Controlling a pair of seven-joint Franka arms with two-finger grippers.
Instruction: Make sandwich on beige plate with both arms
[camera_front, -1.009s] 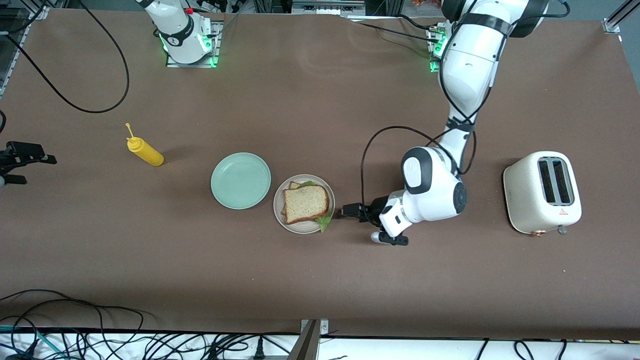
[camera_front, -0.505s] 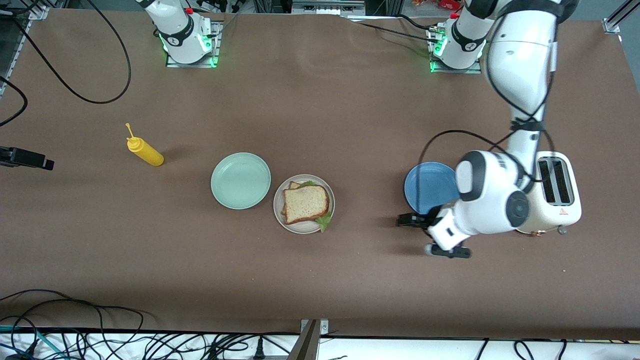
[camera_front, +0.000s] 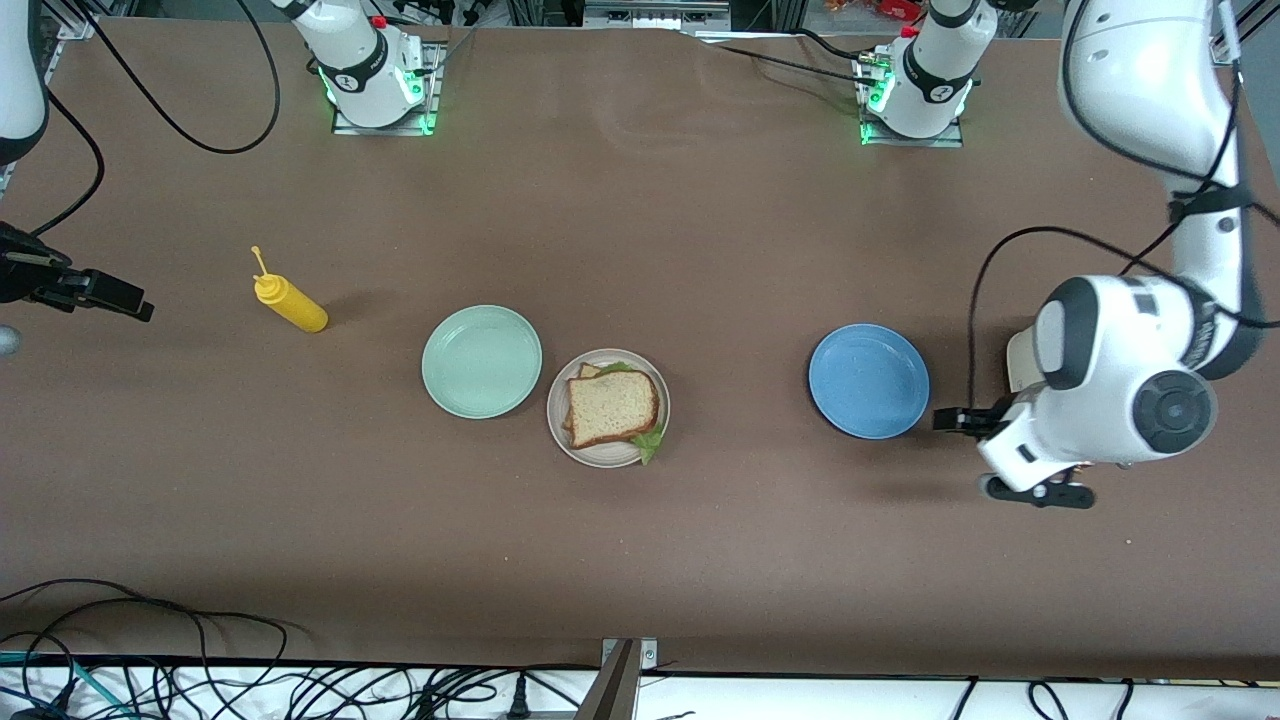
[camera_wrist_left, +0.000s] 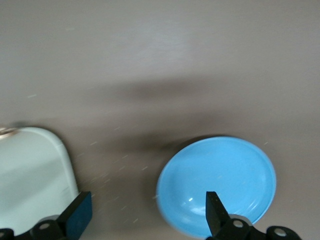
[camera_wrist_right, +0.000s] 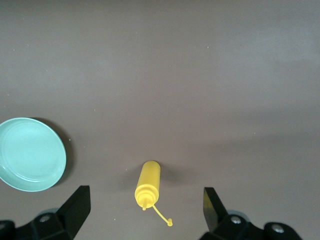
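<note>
Front view: brown table, cables apparently along its edge.

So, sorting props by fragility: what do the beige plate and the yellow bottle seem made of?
The beige plate looks like matte ceramic or melamine: a dull, even surface with no sharp highlights. The yellow bottle looks like soft squeeze plastic: opaque and smooth, with a thin moulded nozzle.

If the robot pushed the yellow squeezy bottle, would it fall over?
Probably. The yellow bottle is tall and narrow on the table, so a push up high would likely tip it. Its round body would then probably roll. It looks like soft plastic, so it likely wouldn't break.
</note>
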